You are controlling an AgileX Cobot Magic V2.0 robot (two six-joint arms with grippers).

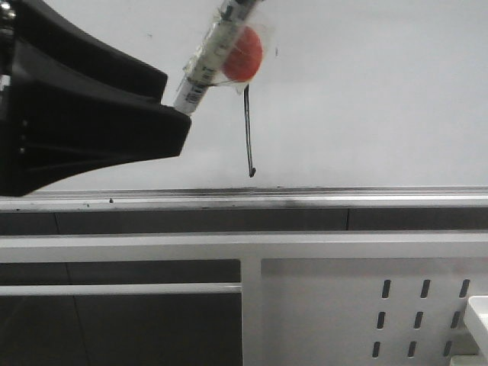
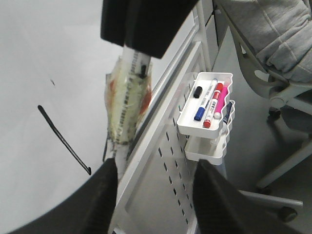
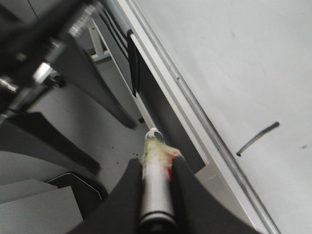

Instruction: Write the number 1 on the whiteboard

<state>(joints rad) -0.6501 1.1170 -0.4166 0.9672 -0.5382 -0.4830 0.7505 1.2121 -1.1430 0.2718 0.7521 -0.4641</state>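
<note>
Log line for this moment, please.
number 1: drawn on whiteboard | right end effector: shut on marker | left end effector: open

Three views: one front, two wrist-mounted, all close to the whiteboard (image 1: 366, 99).
Front camera faces the board level, rail (image 1: 305, 200) low at 6 o'clock. Left wrist looks along the board, stroke (image 2: 63, 140) at 8 o'clock. Right wrist looks obliquely, stroke at 3 o'clock. All share board and stroke.
</note>
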